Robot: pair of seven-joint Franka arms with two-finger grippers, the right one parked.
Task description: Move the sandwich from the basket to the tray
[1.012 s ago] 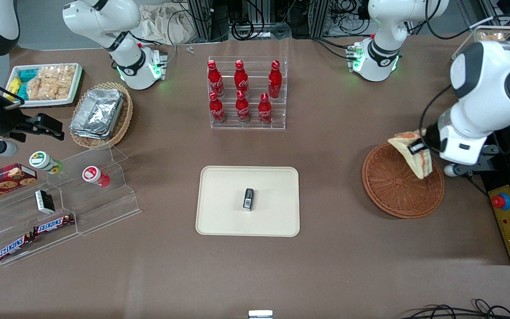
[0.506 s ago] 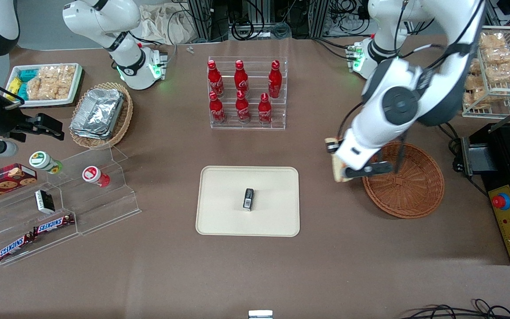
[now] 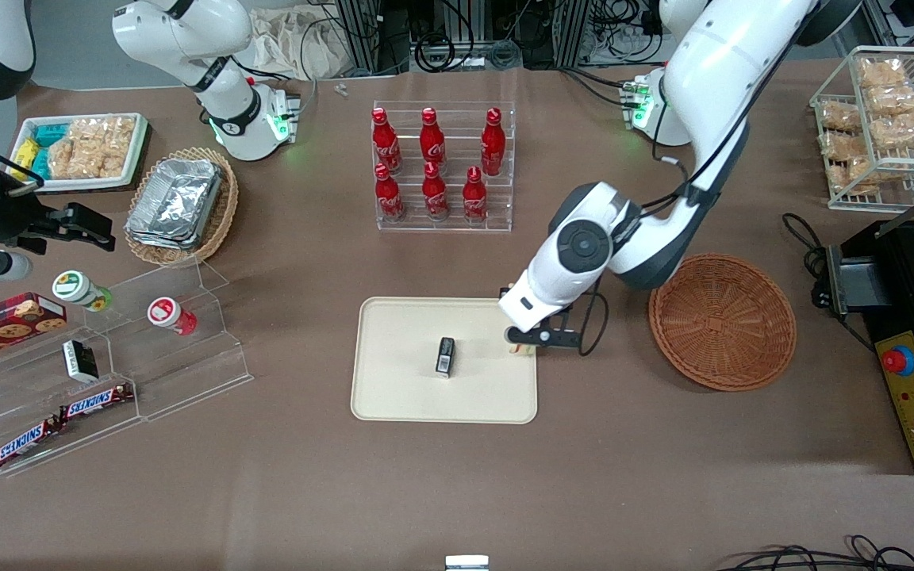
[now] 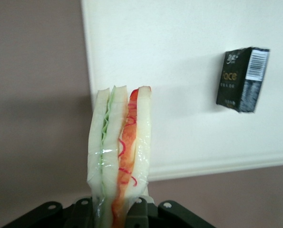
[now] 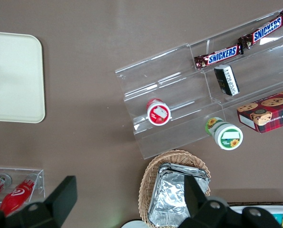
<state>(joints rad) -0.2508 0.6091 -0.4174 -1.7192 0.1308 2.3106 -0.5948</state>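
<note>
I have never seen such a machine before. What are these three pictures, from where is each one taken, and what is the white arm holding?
The white machines are robot arms fixed to a brown table. The front view looks at the whole table. The left wrist view comes from a camera on the working arm's wrist. The right wrist view comes from the parked arm's wrist.

The working arm's gripper, with two fingers, hangs over the edge of the large cream-beige rectangular tray and is shut on the clear-wrapped triangular sandwich, white bread with red and green filling. The round reddish-brown wicker basket beside the tray holds nothing now. A small black packet lies on the tray.

Also on the table: red bottles in a clear rack, a tan basket of foil containers, and snack bars on clear steps.
</note>
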